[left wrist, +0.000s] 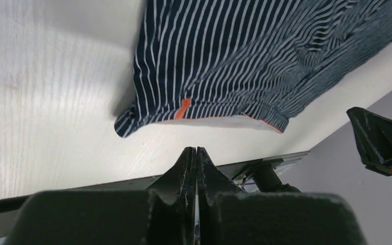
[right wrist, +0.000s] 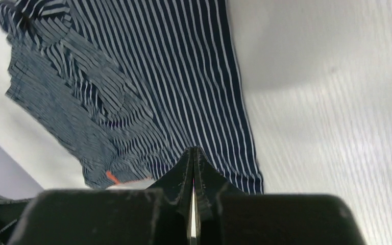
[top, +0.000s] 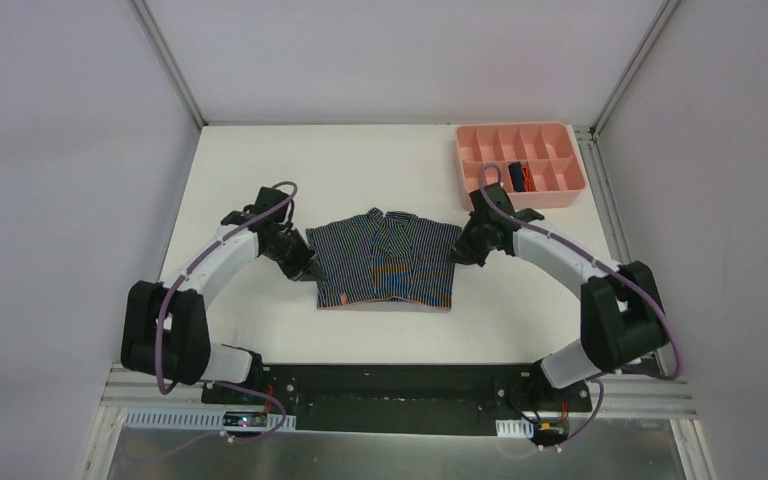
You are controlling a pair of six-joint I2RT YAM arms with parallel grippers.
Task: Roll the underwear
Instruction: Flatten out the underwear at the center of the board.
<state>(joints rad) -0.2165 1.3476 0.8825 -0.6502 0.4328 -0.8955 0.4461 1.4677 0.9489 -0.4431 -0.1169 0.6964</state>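
Observation:
The dark blue underwear with thin pale stripes (top: 388, 262) lies spread flat in the middle of the white table, with an orange tag at its near hem. It fills the top of the left wrist view (left wrist: 235, 56) and the right wrist view (right wrist: 148, 87). My left gripper (top: 307, 268) is shut and empty at the cloth's left edge, its tips (left wrist: 196, 149) just short of the hem. My right gripper (top: 457, 255) is shut and empty at the right edge, its tips (right wrist: 194, 149) over the cloth's border. The navy underwear with orange trim (top: 517, 177) sits rolled in a tray compartment.
A pink compartment tray (top: 564, 198) stands at the back right corner. The table's near edge and a metal rail (top: 390, 372) lie just below the cloth. White walls close in the left, right and back. The right arm (left wrist: 383, 143) shows in the left wrist view.

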